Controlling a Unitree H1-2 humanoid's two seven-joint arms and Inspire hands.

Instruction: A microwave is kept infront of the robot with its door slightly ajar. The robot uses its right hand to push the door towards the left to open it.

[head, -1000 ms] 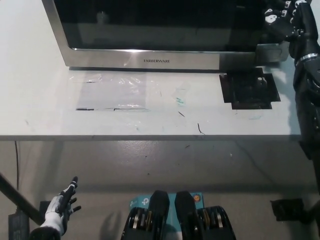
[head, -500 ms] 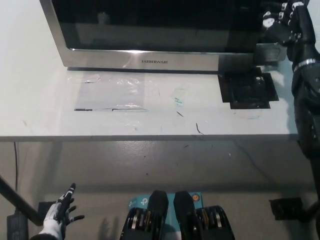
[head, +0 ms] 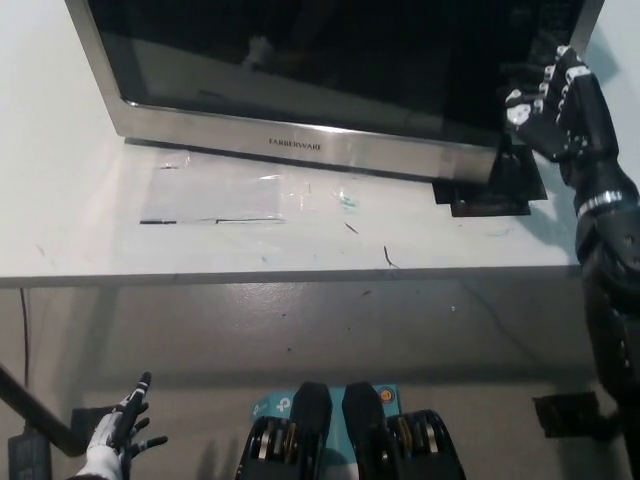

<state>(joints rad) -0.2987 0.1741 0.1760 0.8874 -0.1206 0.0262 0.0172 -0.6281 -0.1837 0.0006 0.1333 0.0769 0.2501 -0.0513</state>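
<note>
- The microwave (head: 300,90) stands on a pale, smooth counter (head: 80,200), filling the top of the head view; its door (head: 320,70) is a broad rectangle of dark, glossy glass framed in brushed silver metal.
- The door's lower silver band carries the word "FARBERWARE" (head: 296,145) in small dark capitals.
- The door's right end sits lower in the view than its left, so the band slants down to the right, ending at a squared silver corner.
- The black right hand (head: 552,108), with pale patches on its fingers, is at the door's right edge; its fingers are spread apart and hold nothing, and the fingertips (head: 514,100) lie against or just beside the edge, though true contact cannot be told.
- Below that corner a dark, glossy square patch (head: 500,190) lies on the counter.
- A sheet of clear, wrinkled film (head: 225,190) lies flat on the counter before the door, with small dark scuffs near it.
- The white left hand (head: 120,435) rests low at the lower left, below the counter's front edge, fingers apart and empty.
</note>
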